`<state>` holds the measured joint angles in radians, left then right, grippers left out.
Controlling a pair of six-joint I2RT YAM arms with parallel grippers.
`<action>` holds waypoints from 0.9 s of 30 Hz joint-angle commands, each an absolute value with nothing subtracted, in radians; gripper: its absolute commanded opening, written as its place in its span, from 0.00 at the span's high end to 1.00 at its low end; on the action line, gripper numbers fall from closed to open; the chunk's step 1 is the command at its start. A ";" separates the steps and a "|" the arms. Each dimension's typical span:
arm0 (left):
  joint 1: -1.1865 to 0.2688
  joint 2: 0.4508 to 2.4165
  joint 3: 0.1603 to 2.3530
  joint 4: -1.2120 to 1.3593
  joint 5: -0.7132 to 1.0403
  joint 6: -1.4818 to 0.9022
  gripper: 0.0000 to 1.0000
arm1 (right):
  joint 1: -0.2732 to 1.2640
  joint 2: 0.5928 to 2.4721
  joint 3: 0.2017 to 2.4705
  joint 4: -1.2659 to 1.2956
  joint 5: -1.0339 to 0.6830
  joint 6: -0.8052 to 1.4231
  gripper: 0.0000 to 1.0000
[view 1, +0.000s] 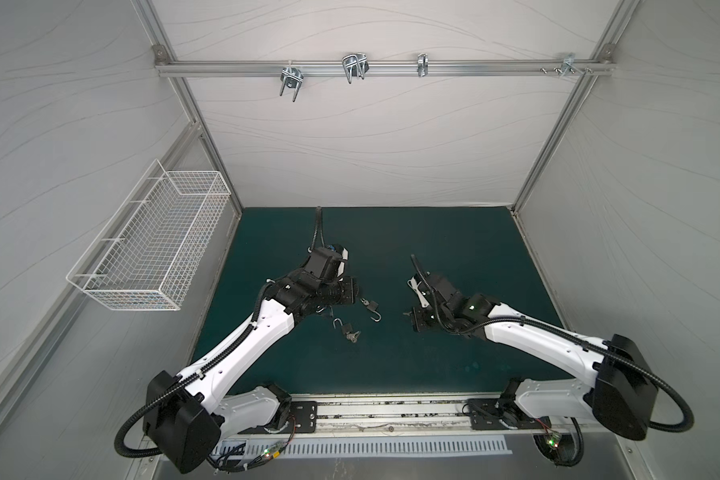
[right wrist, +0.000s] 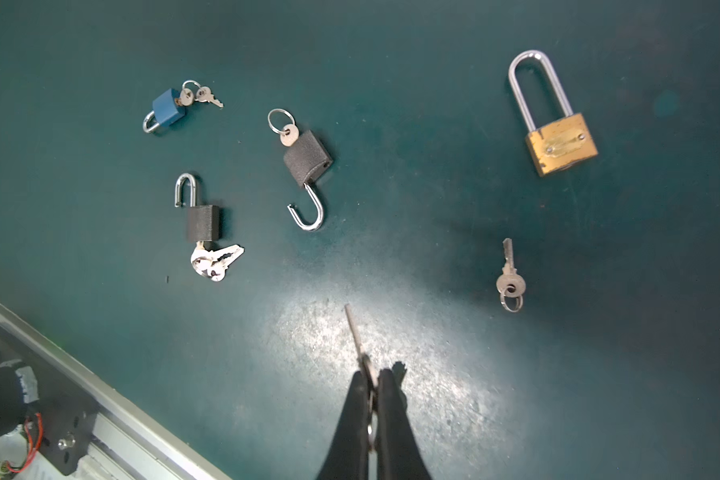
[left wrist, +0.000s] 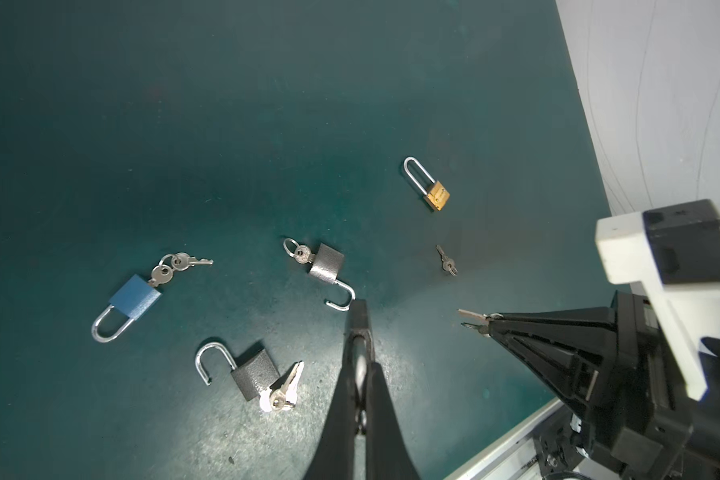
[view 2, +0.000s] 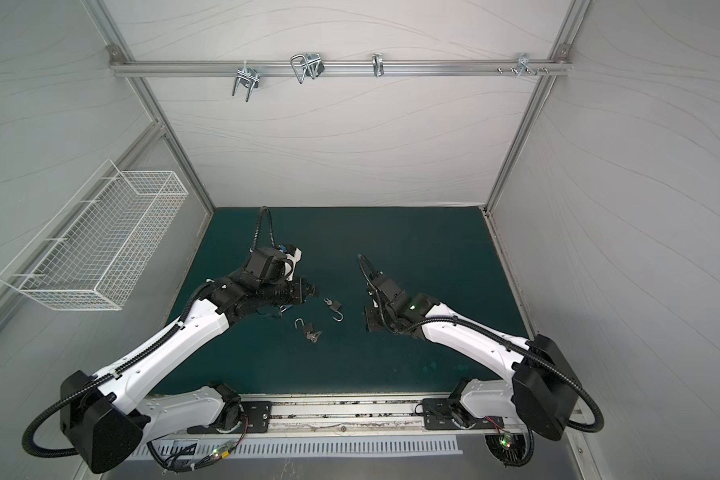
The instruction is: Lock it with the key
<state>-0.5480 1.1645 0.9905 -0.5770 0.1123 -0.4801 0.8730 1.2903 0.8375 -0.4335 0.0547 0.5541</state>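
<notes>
Now both my arms reach in from near edge, forearms slanting toward middle of mat [view 1: 454, 249], wrists bent down. My left gripper [left wrist: 359, 316] pinched shut, tip just beside open shackle of grey padlock [left wrist: 326, 264]; cannot tell if anything is caught between fingers. My right gripper [right wrist: 377, 376] clamped on key [right wrist: 353, 328], blade sticking out ahead, aimed toward left gripper. Second dark padlock [left wrist: 253, 374], blue padlock [left wrist: 136, 297], brass padlock [left wrist: 437, 195] and loose key [left wrist: 445, 259] lie flat on mat, apart.

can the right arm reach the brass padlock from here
Probably yes: only bare mat lies between the right pincer, shut on a key, and the brass padlock; a loose key lies beside that path.
</notes>
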 commanded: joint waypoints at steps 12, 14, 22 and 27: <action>-0.543 1.134 0.987 -0.541 0.121 -0.456 1.00 | 0.797 1.626 0.959 -0.358 -0.245 0.715 1.00; -0.544 1.129 0.978 -0.534 0.110 -0.462 1.00 | 0.785 1.648 0.974 -0.380 -0.233 0.698 1.00; -0.544 1.134 0.971 -0.526 0.121 -0.473 1.00 | 0.712 1.685 1.003 -0.457 -0.160 0.638 1.00; -0.544 1.135 0.974 -0.524 0.132 -0.478 1.00 | 0.692 1.714 1.035 -0.523 -0.115 0.599 1.00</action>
